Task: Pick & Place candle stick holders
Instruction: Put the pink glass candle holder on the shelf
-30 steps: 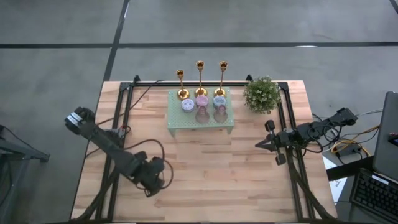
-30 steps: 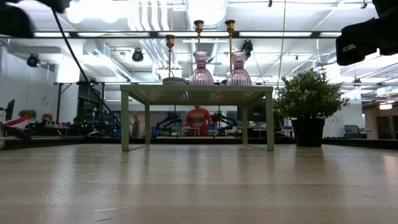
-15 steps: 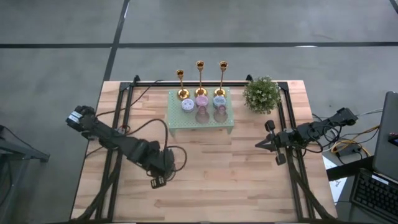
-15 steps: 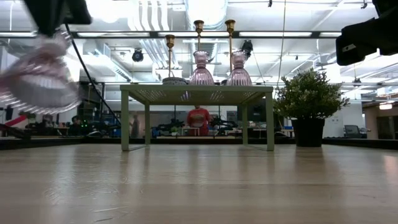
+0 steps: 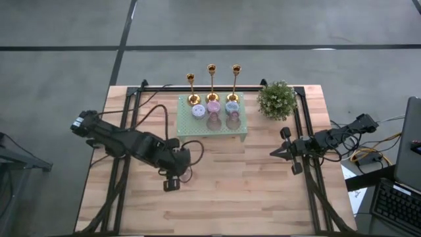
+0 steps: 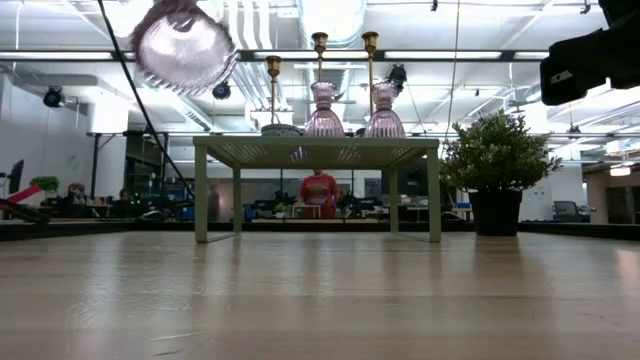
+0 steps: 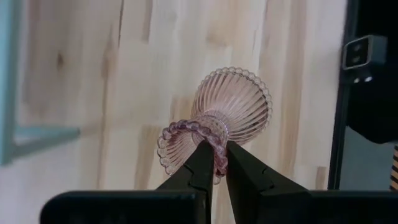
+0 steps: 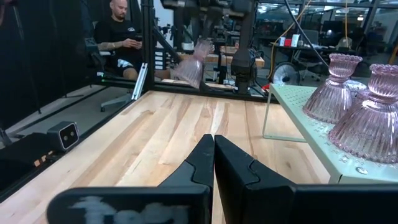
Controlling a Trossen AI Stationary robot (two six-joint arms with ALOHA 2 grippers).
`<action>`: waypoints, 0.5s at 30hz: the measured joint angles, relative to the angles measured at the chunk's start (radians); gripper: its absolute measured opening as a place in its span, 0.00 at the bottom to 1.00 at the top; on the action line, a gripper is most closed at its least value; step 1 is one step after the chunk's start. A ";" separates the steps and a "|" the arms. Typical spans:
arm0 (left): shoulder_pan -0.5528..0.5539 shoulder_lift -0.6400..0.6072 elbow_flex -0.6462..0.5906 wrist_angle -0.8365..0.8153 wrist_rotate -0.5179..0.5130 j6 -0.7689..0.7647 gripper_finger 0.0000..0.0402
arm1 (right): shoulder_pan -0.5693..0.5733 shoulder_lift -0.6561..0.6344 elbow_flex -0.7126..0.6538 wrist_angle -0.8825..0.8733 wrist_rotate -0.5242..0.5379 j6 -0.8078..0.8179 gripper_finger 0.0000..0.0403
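Pinching the smaller end's rim of a ribbed pink glass holder (image 7: pixel 214 121), the left end effector (image 5: pixel 176 162) is held above the counter (image 5: pixel 250 191), near the green stand (image 5: pixel 210 128), probably for placing there, while the right end effector (image 8: pixel 213 144) waits pressed together at the right.

Left arm stretched across the surface's middle, its end effector (image 7: pixel 214 163) raised off the surface, fingers clamped on a ribbed pink holder (image 7: pixel 217 115), right arm parked at the right edge, end effector (image 8: pixel 213 140) fingers together

Bright overhead strip lights (image 6: pixel 330 55), motion-blurred pink holder (image 6: pixel 185 45).
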 joint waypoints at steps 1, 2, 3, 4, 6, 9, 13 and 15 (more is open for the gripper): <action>0.004 0.000 0.015 0.000 -0.005 0.018 0.08 | 0.000 0.000 0.000 0.000 0.000 -0.001 0.02; 0.009 0.000 0.029 0.001 -0.011 0.034 0.08 | 0.000 0.000 0.000 0.000 0.000 -0.001 0.02; 0.014 0.000 0.042 0.000 -0.018 0.050 0.08 | 0.000 0.000 0.000 0.000 0.000 -0.001 0.02; 0.020 0.000 0.054 0.000 -0.023 0.067 0.08 | 0.000 0.000 0.000 0.000 0.000 0.000 0.02; 0.032 0.000 0.077 0.000 -0.031 0.104 0.08 | 0.000 0.000 0.000 0.000 0.000 -0.001 0.02; 0.059 0.000 0.104 0.000 -0.045 0.158 0.08 | 0.000 0.000 0.000 0.000 0.000 0.000 0.02; 0.100 0.000 0.133 0.006 -0.068 0.228 0.08 | 0.000 0.000 0.000 0.000 0.000 -0.001 0.02; 0.122 0.000 0.144 0.014 -0.070 0.263 0.08 | 0.000 0.000 0.000 0.000 0.000 0.000 0.02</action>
